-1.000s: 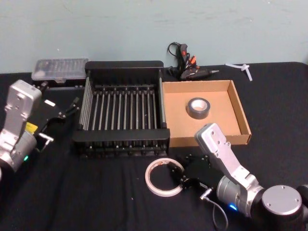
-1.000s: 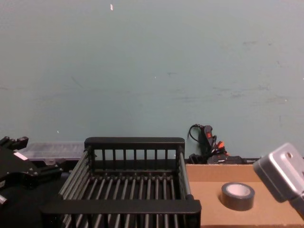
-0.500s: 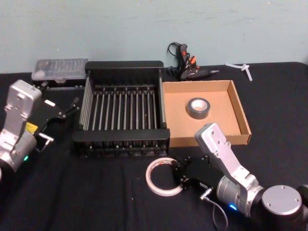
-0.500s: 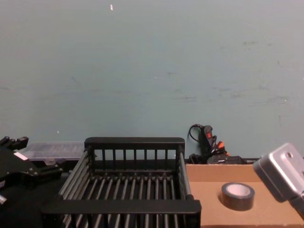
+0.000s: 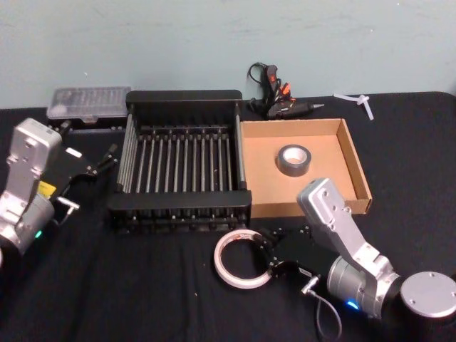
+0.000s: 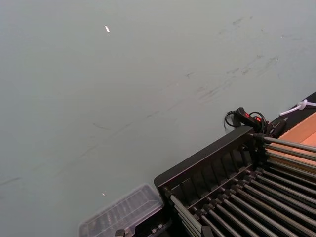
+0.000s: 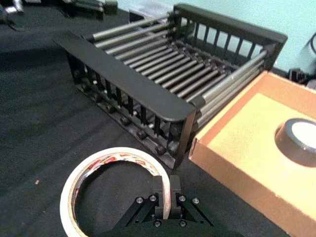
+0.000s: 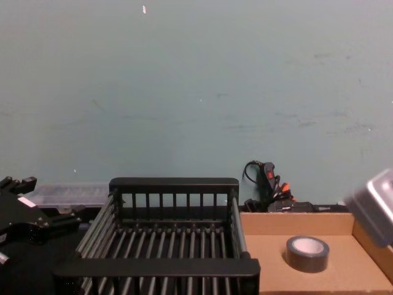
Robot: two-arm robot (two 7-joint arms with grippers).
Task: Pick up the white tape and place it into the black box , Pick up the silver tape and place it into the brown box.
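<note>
Since 0.5 s ago the right gripper (image 5: 261, 249) has pinched the near-right rim of the white tape roll with red-printed inner ring (image 5: 241, 258), fingers (image 7: 174, 189) pressed on either side of the band. The roll is held a little above the black cloth just before the black slatted crate (image 5: 135, 205). The dark grey-silver duct tape roll (image 5: 293, 159) sits inside the shallow brown cardboard tray (image 5: 363, 187). The left gripper (image 5: 100, 162) hangs left of the crate, fingers open.
</note>
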